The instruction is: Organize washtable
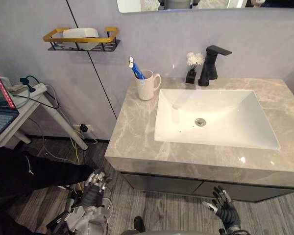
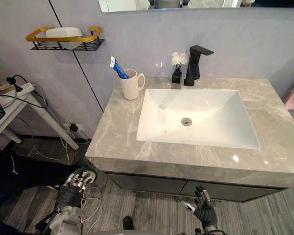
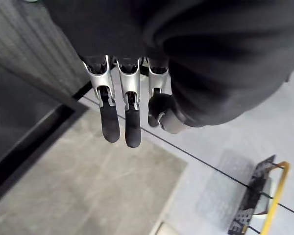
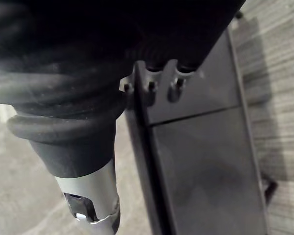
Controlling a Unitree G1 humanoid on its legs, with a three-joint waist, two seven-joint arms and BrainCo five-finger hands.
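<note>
Left robot hand [image 1: 94,192] and right robot hand [image 1: 225,207] hang released below the veined grey stone washtable [image 1: 134,133].

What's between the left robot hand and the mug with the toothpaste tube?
No object does. The left robot hand hangs below the countertop, off its front left corner; the mug stands on top at the back left, beside the sink. Only the countertop's own edge lies between, so the hand would have to rise over it.
</note>
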